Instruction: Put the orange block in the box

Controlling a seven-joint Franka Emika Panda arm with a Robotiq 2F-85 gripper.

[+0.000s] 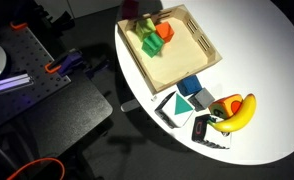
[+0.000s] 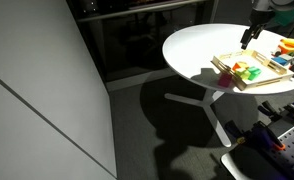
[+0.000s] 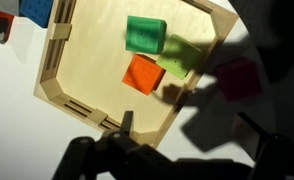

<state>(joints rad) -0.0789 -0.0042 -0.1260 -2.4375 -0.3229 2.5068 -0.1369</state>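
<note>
The orange block (image 3: 142, 73) lies inside the box (image 3: 57, 60), a shallow light-wood tray, beside a green cube (image 3: 145, 33) and a yellow-green block (image 3: 177, 60). In an exterior view the orange block (image 1: 164, 31) sits near the far side of the box (image 1: 192, 55). A magenta block (image 3: 237, 78) lies in shadow on the table just outside the box rim. My gripper (image 3: 187, 125) hangs above that rim, open and empty, and touches nothing. It shows at the top of an exterior view (image 1: 135, 8) and above the box in an exterior view (image 2: 252, 35).
The box stands on a round white table (image 1: 257, 60). In front of it lie a blue block (image 1: 190, 86), a banana (image 1: 237, 112) and other small toys. A dark bench with clamps (image 1: 47, 70) stands beside the table.
</note>
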